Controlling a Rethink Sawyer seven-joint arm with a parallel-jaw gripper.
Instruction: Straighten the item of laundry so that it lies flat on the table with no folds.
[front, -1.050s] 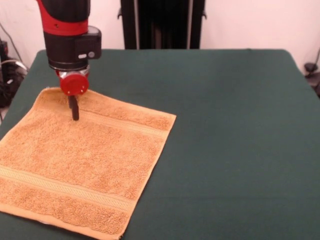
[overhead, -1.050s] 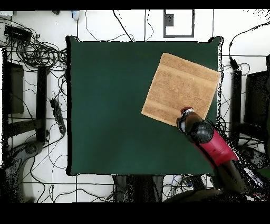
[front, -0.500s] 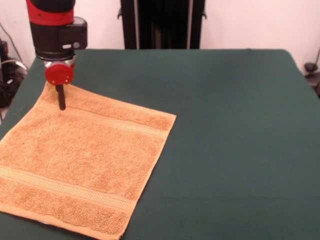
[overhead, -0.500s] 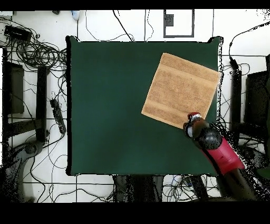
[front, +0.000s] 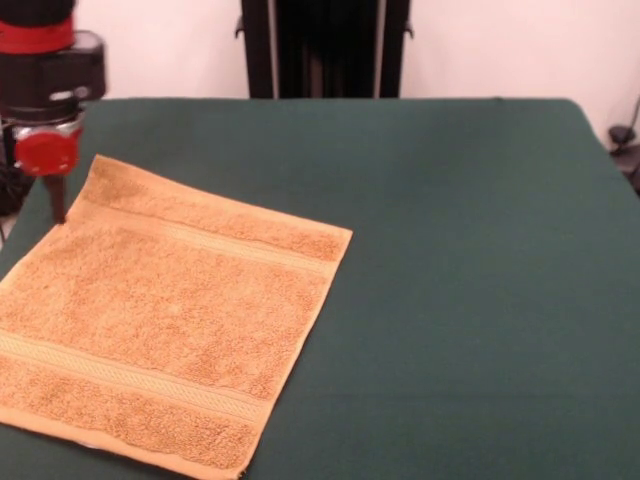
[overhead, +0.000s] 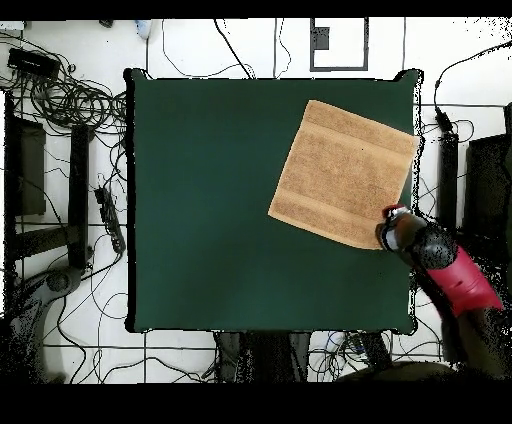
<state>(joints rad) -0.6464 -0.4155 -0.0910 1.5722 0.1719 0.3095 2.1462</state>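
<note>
The item of laundry (front: 170, 310), an orange-tan towel with two woven bands, lies spread flat on the left part of the green table (front: 470, 250). I see no folds in it. In the overhead view the towel (overhead: 345, 172) sits at the table's (overhead: 200, 200) upper right, turned a little askew. My gripper (front: 57, 200) hangs at the left edge of the front view, just off the towel's far-left corner. Its dark fingers are pressed together as one stem and hold nothing. Overhead, the gripper (overhead: 392, 225) is beside the towel's lower-right corner, at the table's right border.
A dark upright stand (front: 325, 45) rises behind the table's far edge. Cables (overhead: 60, 95) and black equipment lie on the floor left of the table in the overhead view. The towel's near edge reaches the table's front-left border in the front view.
My gripper has moved off the towel, past its corner toward the table's border. It was over the towel's band a second ago. The towel's far-left corner has spread out farther back; the rest has not moved.
</note>
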